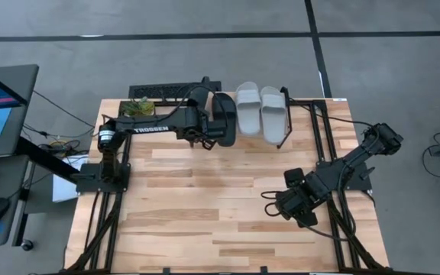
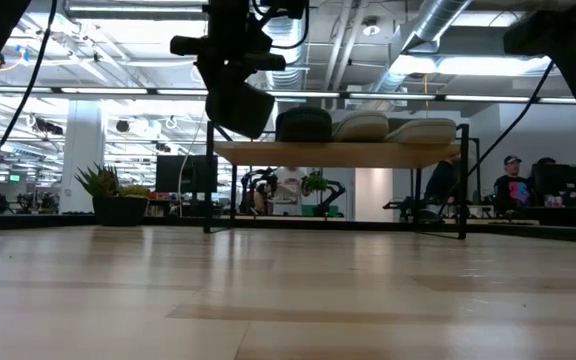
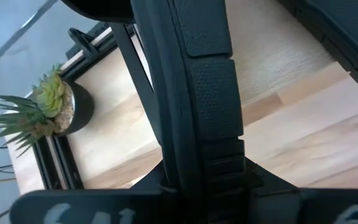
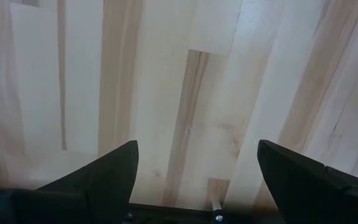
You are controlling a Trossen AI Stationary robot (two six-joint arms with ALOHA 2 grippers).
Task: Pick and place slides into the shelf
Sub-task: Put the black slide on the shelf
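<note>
The left claw is clamped on a black slide, which hangs from it in the air over the left end of the shelf, a little above the plank top. On the shelf sit three slides side by side: a black one nearest the claw, then two grey ones, their long axes running front to back across the plank. The free spot appears to lie at the shelf's left end, next to the black slide already there, so the held slide likely has to go a little toward that neighbour and line up parallel with it before being let go. From the left wrist view the slide fills the frame, with a small plant beyond. The right claw waits low over the surface, well apart from the shelf, fingers spread wide and empty. The left arm is plainly the nearer one.
</note>
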